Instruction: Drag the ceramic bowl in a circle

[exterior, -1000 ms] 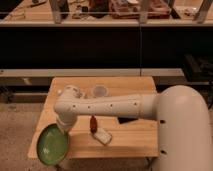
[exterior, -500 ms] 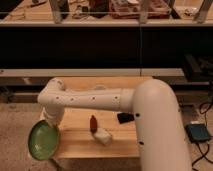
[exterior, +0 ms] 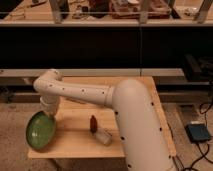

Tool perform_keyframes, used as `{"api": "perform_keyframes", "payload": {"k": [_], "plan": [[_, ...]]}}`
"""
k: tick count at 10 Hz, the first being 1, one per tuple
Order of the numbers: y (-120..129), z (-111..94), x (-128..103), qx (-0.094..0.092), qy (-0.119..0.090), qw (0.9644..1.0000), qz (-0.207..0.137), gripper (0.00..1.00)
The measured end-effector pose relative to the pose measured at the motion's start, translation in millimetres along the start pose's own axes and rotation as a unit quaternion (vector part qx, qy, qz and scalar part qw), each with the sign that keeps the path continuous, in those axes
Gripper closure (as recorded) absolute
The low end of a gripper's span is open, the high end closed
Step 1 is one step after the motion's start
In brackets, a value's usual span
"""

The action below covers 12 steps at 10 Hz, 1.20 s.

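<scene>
Now | ceramic bowl [exterior: 40, 131]: green, shallow, tilted at table [exterior: 80, 140] left edge | tool [exterior: 50, 116] at its rim, grip unclear

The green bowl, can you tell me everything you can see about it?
The ceramic bowl is wide, shallow and round, with shiny green glaze and a paler middle. It looks tilted, its inside facing the camera, at the wooden table's front left corner and hanging past the left edge. The gripper meets its upper right rim. The small reddish bottle and white block stand apart.
</scene>
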Motion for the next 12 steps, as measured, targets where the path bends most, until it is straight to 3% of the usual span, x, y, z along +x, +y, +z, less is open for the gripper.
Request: {"api": "perform_keyframes", "payload": {"k": [3,6,8,12], "plan": [[22.2,4.5,6.9,0.010,-0.002,0.9995,0.029,1.00],[57.8,-0.2,-16.2,0.013,-0.001,0.9971,0.074,1.00],[84.4,-4.0,-35.0,0.015,0.000,0.9937,0.111,1.00],[109.1,0.3,-56.8,0.006,-0.014,0.9836,0.180,1.00]]}}
